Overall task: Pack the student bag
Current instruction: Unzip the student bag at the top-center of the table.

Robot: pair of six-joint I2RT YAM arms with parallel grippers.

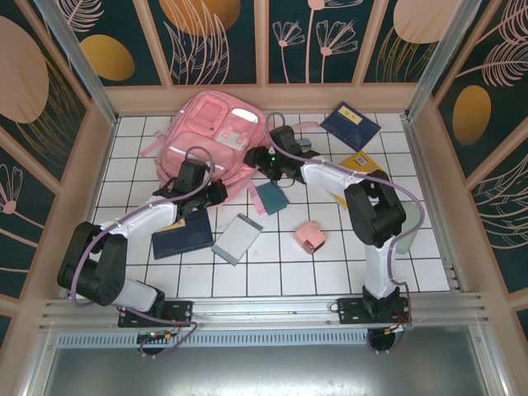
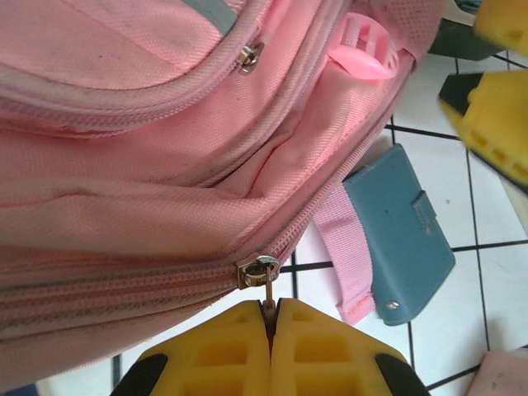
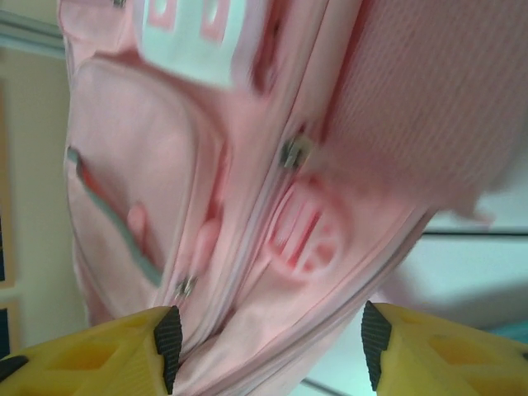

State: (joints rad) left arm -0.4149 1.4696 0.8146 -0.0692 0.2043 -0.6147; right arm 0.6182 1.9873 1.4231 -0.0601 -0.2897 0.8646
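On the tiled table [image 1: 330, 264], toward the back, the student bag [image 1: 216, 132] is laid flat, its main zip judged part opened. The right gripper [image 3: 268, 346] is held spread and empty beside the bag. The left gripper [image 2: 271, 318] is clamped on 1 zipper pull [image 2: 269, 289]. Next, a steady draw along the track is called for, with the bag braced.

You see a pink backpack [image 1: 216, 136] with a white patch [image 1: 242, 114] on a white-tiled table [image 1: 330, 268] with dark grid lines. The wallet [image 1: 271, 197] is teal, the small box [image 1: 311, 237] pink, the near-left book [image 1: 181, 237] navy, the notebook [image 1: 238, 238] grey. The walls [image 1: 214, 49] show peach leaves on dark teal.
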